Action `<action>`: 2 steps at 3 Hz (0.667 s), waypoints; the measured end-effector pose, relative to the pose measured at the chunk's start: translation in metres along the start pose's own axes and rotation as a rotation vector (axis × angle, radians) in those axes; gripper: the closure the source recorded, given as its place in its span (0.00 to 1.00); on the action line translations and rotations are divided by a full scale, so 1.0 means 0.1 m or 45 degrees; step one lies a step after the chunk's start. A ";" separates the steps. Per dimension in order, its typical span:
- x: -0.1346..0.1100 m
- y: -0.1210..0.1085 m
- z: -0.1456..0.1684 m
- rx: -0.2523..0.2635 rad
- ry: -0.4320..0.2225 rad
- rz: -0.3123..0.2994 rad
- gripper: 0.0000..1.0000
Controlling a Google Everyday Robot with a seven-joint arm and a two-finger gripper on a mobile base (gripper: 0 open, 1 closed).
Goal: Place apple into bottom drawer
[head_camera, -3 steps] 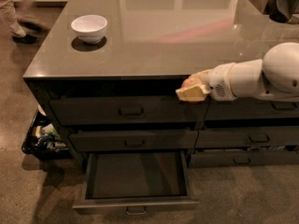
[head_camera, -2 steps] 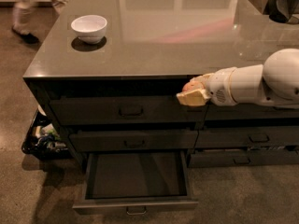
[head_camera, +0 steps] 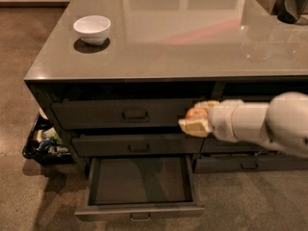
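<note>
Above the right-hand edge of the open bottom drawer (head_camera: 139, 210), the gripper (head_camera: 194, 116) is positioned with its fingers closed around the apple (head_camera: 196, 112). The transport step is judged to be in hand. For the next move, the apple is to be lowered leftward over the drawer's dark interior, then released.

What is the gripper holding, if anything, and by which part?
The gripper, level with the top drawer, holds the apple, pinched across its body between its fingers, one above and one below.
</note>
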State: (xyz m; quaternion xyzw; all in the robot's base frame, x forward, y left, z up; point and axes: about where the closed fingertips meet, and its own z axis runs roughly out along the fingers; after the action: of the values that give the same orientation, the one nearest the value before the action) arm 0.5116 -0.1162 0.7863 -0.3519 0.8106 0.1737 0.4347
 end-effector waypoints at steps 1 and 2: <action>0.30 0.25 0.15 0.018 -0.015 0.047 1.00; 0.57 0.46 0.38 0.017 -0.019 0.073 1.00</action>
State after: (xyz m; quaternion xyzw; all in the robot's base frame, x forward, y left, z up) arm 0.4790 -0.0861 0.7168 -0.3243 0.8181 0.1832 0.4381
